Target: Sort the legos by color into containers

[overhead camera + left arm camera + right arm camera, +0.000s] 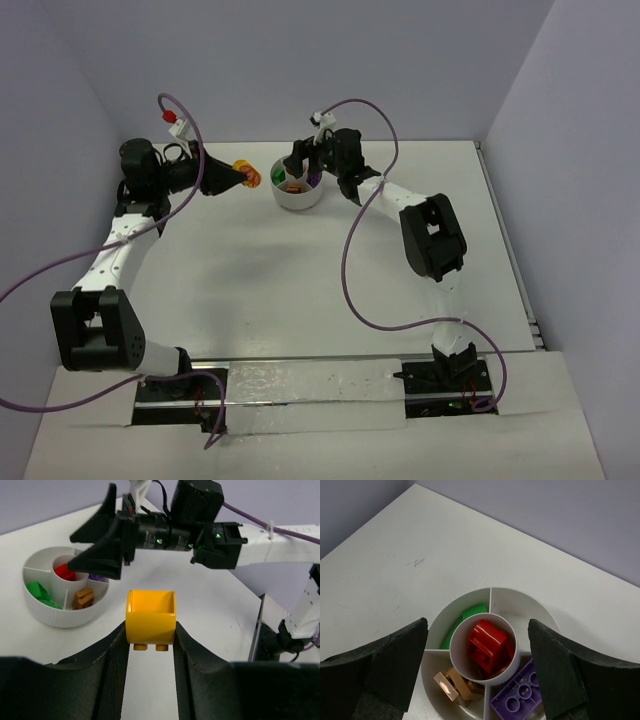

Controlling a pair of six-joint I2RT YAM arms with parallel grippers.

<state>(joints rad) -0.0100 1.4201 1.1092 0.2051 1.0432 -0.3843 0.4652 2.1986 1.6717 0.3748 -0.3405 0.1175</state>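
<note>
My left gripper (150, 640) is shut on a yellow lego (150, 614) with two studs on its underside, held above the table just left of the white bowl (298, 205). The open right gripper (477, 625) hovers over the bowl, nothing between its fingers. In the bowl's centre well lies a red lego (487, 644). Around it, one wedge holds a green lego (470, 615), one an orange-brown lego (454, 685) and one a purple lego (520, 698). The back wedge (525, 611) holds nothing. The left wrist view shows the bowl (60, 621) under the right gripper (75, 552).
The bowl stands at the back of the white table (300, 290), near the rear wall. The right arm (430, 235) reaches across from the right, its purple cable looping over the table. The table's right edge (510, 260) drops off beside that arm.
</note>
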